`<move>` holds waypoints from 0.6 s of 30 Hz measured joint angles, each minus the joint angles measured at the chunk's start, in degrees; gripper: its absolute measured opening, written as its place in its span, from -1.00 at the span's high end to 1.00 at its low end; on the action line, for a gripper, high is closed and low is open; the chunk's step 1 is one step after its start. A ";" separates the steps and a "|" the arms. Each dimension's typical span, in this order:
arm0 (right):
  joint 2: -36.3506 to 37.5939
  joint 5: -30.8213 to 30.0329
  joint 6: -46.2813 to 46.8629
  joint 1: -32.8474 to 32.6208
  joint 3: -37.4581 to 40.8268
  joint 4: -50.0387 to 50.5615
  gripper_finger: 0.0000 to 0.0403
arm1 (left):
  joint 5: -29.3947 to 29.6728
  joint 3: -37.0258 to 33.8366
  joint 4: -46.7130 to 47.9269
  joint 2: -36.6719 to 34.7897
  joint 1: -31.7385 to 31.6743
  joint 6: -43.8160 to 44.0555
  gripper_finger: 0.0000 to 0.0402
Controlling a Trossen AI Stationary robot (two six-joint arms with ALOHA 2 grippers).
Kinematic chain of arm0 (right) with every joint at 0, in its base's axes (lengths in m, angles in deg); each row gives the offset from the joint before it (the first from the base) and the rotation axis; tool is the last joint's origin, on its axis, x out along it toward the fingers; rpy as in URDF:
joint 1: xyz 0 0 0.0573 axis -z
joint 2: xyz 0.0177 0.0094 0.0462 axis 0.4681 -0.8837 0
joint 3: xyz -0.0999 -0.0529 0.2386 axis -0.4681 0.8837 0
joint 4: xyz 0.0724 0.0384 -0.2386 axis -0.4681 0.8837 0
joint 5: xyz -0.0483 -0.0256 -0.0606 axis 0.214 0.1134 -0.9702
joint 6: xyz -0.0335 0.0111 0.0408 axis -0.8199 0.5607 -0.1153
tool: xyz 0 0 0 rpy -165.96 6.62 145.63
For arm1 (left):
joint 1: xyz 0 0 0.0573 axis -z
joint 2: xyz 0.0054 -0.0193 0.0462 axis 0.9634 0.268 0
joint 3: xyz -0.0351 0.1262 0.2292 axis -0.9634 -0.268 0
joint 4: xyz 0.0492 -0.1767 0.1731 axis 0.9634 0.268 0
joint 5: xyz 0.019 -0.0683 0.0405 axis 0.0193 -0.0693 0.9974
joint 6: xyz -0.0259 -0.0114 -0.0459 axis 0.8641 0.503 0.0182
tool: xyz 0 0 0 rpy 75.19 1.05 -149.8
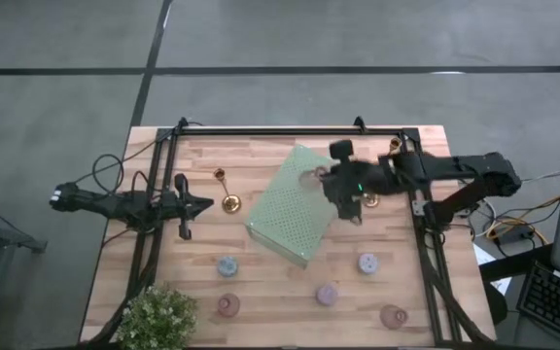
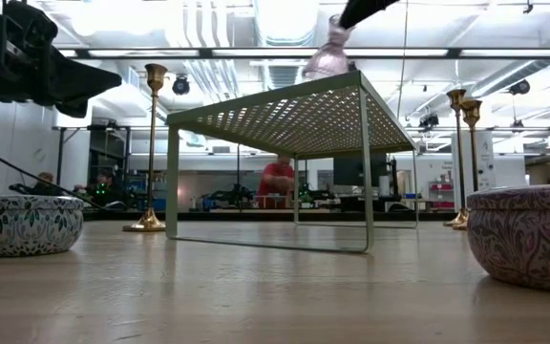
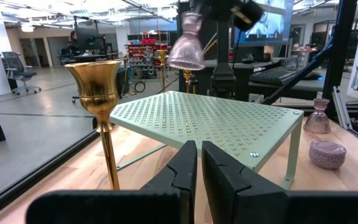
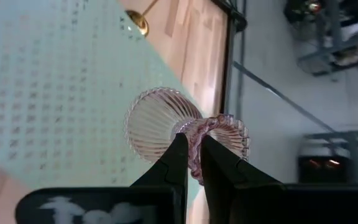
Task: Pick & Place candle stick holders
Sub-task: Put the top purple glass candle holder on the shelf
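Above the green rack (image 1: pixel 293 204), toward the counter's far right corner, the right pincer (image 4: pixel 190 163) clamps a pink ribbed glass holder (image 4: pixel 185 132) at its waist: light, slippery, brittle. Left pincer (image 3: pixel 199 163) waits together near the left edge

A ribbed pink glass candle holder with a flared round foot (image 4: pixel 166 129) hangs pinched in the right gripper (image 4: pixel 190 163), lifted clear above the table. A slim shiny gold candlestick with a round base (image 3: pixel 100 99) stands upright just ahead of the left gripper (image 3: pixel 199 163). Squat round pastel holders, pale blue (image 1: pixel 227 265), lilac (image 1: pixel 327 294) and pink (image 1: pixel 393 316), sit well apart from both grippers.
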 joint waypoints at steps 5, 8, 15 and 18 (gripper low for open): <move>-0.68 7.92 -2.72 8.16 -0.29 -5.02 0.89 | -0.02 -0.01 0.00 0.00 0.00 0.00 0.86; -2.57 7.93 -3.27 11.46 -0.84 -5.00 0.89 | -0.02 0.00 -0.01 0.00 0.01 0.00 0.86; -9.97 8.45 -5.39 15.15 -5.22 1.58 0.89 | -0.02 0.00 -0.01 0.00 0.01 0.00 0.86; -14.03 8.83 -6.06 16.16 -9.04 6.09 0.89 | -0.02 -0.02 -0.01 -0.02 0.01 0.00 0.86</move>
